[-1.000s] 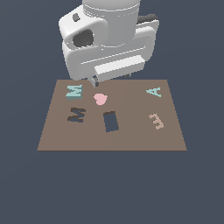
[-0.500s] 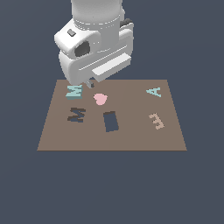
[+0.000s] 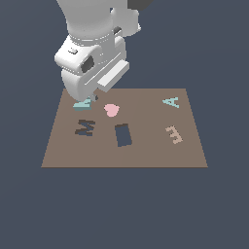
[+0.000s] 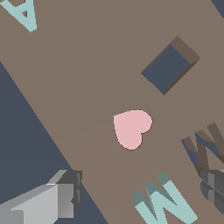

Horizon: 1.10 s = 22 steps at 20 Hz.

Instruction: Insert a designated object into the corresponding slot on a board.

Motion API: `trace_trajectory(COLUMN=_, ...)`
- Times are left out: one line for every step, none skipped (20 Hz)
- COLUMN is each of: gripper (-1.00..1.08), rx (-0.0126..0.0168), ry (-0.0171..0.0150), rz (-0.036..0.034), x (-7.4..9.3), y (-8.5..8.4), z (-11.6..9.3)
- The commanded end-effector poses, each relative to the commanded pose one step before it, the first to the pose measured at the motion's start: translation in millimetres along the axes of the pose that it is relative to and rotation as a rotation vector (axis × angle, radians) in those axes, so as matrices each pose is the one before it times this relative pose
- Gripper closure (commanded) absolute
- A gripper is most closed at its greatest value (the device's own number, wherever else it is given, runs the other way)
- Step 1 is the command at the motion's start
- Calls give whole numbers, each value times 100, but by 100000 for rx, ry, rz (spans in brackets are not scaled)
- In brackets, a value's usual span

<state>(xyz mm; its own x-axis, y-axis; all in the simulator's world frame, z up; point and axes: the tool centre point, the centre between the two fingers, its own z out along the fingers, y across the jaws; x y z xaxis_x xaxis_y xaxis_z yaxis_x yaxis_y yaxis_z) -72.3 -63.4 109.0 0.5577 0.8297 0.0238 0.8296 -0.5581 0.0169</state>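
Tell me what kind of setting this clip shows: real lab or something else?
Likely a simulated shape-insertion test scene, not a real room: a flat brown board floats on a featureless dark ground, carrying a teal M, a pink heart and cutouts, with a smooth white rendered arm above.

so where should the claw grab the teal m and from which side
Probably from straight above, fingers closing across the teal M's outer strokes. It lies flat on the board with only its thin raised sides to pinch, so a sideways approach would have little to catch. The claw already hangs over it, open, one finger on each flank. The pink heart lies close by but apart.
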Motion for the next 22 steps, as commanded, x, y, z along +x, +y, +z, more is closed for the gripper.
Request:
trace_trajectory(gripper=-92, rx=302, ry=-153, rz=-7828, x=-1070, y=229, z=713)
trace_trajectory(gripper=-92, rx=125, ry=-74, rz=-3083, x=-428, y=95, z=286)
trace_trajectory(gripper=-92, rx=125, ry=-75, rz=-3101, x=-430, y=97, z=288)
trace_trajectory(gripper=-92, rx=125, ry=-76, rz=-3112, x=-432, y=99, z=290)
trace_trajectory(gripper=-92, rx=122, ry=-76, rz=-3044, x=-424, y=98, z=284)
trace_trajectory(gripper=-92, rx=118, ry=-74, rz=-2951, x=-411, y=97, z=275)
trace_trajectory(gripper=-92, rx=113, ry=-73, rz=-2857, x=-399, y=95, z=267)
trace_trajectory(gripper=-92, rx=109, ry=-72, rz=-2761, x=-386, y=93, z=258)
trace_trajectory(gripper=-92, rx=105, ry=-71, rz=-2666, x=-373, y=92, z=249)
trace_trajectory(gripper=-92, rx=101, ry=-70, rz=-2568, x=-359, y=90, z=240)
trace_trajectory(gripper=-92, rx=96, ry=-69, rz=-2469, x=-346, y=88, z=231)
trace_trajectory(gripper=-92, rx=92, ry=-68, rz=-2369, x=-332, y=86, z=222)
trace_trajectory(gripper=-92, rx=88, ry=-66, rz=-2265, x=-318, y=83, z=212)
trace_trajectory(gripper=-92, rx=84, ry=-65, rz=-2160, x=-304, y=80, z=203)
trace_trajectory(gripper=-92, rx=80, ry=-63, rz=-2055, x=-289, y=78, z=193)
trace_trajectory(gripper=-92, rx=75, ry=-62, rz=-1951, x=-274, y=76, z=183)
trace_trajectory(gripper=-92, rx=71, ry=-60, rz=-1842, x=-259, y=75, z=172)
trace_trajectory(gripper=-92, rx=67, ry=-58, rz=-1732, x=-243, y=73, z=162)
trace_trajectory(gripper=-92, rx=62, ry=-56, rz=-1622, x=-228, y=69, z=151)
trace_trajectory(gripper=-92, rx=58, ry=-53, rz=-1509, x=-212, y=65, z=141)
trace_trajectory(gripper=-92, rx=54, ry=-49, rz=-1393, x=-195, y=61, z=130)
trace_trajectory(gripper=-92, rx=49, ry=-46, rz=-1272, x=-179, y=56, z=119)
